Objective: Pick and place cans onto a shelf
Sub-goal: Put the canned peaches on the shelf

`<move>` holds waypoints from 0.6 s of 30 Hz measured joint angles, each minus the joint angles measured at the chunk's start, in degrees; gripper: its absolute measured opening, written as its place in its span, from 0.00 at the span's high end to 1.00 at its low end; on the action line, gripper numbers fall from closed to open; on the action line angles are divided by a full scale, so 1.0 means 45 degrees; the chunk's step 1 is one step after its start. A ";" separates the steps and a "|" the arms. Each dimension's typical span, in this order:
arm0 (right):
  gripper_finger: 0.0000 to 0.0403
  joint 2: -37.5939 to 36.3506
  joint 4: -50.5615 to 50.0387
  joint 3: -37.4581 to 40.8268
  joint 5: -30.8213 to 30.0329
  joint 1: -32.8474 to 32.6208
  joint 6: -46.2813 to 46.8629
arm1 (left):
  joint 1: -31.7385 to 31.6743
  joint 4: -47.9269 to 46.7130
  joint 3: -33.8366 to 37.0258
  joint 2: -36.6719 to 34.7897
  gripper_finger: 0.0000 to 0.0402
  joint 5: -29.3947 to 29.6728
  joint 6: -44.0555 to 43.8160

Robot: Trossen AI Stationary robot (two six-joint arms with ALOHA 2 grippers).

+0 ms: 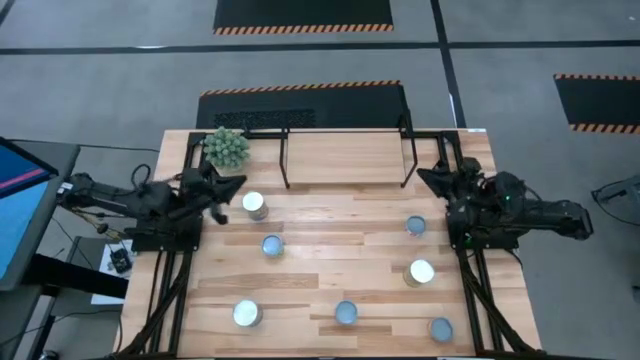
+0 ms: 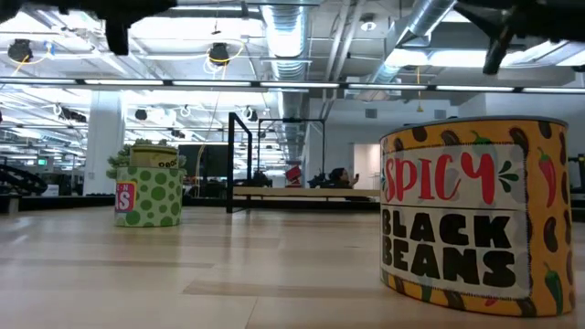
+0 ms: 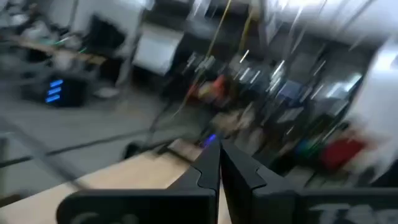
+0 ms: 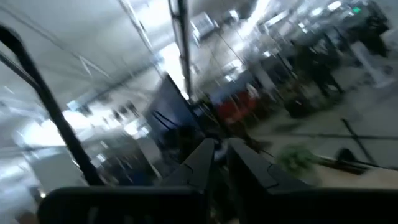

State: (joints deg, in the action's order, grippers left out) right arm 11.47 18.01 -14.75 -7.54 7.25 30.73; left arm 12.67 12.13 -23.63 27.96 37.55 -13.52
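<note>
Several short cans with shiny round tops stand upright on the wood table: one (image 1: 254,205) nearest my left gripper, others (image 1: 272,245) (image 1: 421,271) spread toward the near edge. The low view shows a yellow black-beans can (image 2: 475,215) and a green dotted can (image 2: 148,196). The shelf (image 1: 350,150), black rails around a light board, stands at the far edge with no cans on it. My left gripper (image 1: 232,185) is shut and empty above the table's far left, just beyond the nearest can. My right gripper (image 1: 430,178) is partly open and empty at the far right, beside the shelf's right end.
A green spiky ball plant (image 1: 226,147) sits at the shelf's left end. The black outer table frame (image 1: 165,290) runs along both sides. A monitor (image 1: 20,200) stands off the table's left.
</note>
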 joint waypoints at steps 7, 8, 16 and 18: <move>0.83 0.3015 -0.7059 -0.5090 -0.1646 0.0038 -0.2292 | -0.0005 -0.9234 -0.4892 0.2049 1.00 0.0051 -0.0776; 0.83 0.3409 -0.8053 -0.5783 -0.2064 0.0065 -0.2568 | -0.0005 -1.0333 -0.5533 0.2370 1.00 -0.0020 -0.1188; 0.83 0.5634 -1.2228 -0.8952 -0.4398 0.0696 -0.4150 | -0.0653 -1.4543 -0.7542 0.4746 0.96 -0.3225 -0.0896; 0.83 0.5814 -1.2356 -0.9018 -0.4365 0.0929 -0.4151 | -0.0954 -1.5191 -0.7360 0.5501 0.92 -0.4178 -0.0358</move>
State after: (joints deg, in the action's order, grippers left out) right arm 37.63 -37.60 -55.33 -27.18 11.43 12.05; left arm 8.37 -56.23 -56.75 52.71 18.75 -15.13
